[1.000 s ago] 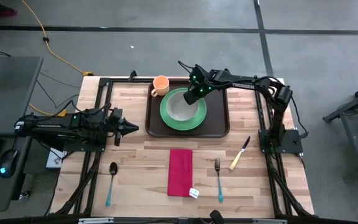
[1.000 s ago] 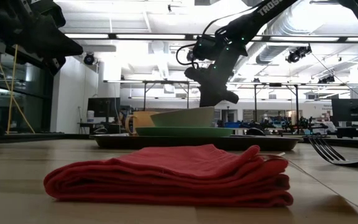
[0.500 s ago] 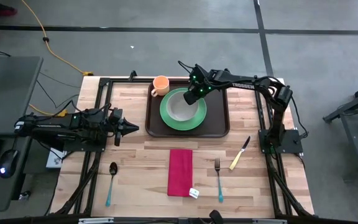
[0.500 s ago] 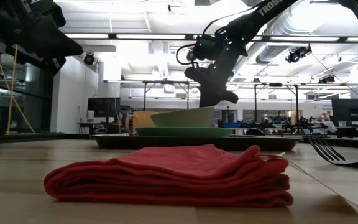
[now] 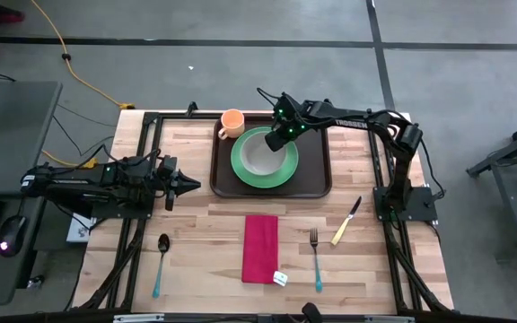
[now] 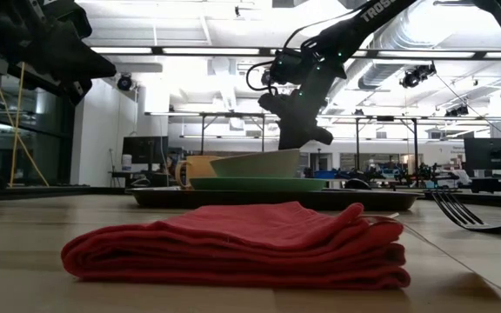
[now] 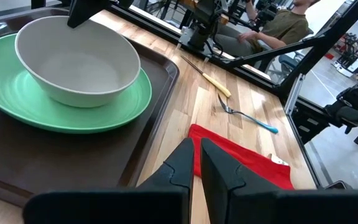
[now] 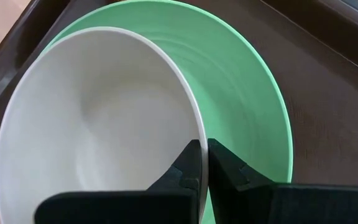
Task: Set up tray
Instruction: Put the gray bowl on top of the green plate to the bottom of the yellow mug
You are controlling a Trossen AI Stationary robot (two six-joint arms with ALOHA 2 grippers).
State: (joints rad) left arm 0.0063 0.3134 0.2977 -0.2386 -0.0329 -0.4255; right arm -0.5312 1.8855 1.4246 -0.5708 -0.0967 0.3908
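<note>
No movement is seen vs. the earlier frames; both arms are held as before. L arm is held well above the table's left side, and the left gripper (image 5: 190, 186) is pointed toward the tray (image 5: 315, 184): fingers nearly together w/ a thin gap, nothing held. Spoon (image 5: 161, 263), red napkin (image 5: 260, 248), fork (image 5: 315, 257) and knife (image 5: 346, 222) are laid on the wood in front of the tray. R arm is reached across the tray's back; the right gripper (image 5: 274, 141) is pinched on the rim of the white bowl (image 5: 258, 155), which is seated on the green plate (image 5: 285, 168) inside the tray. Orange mug (image 5: 232, 122) is set at the tray's back-left corner.
</note>
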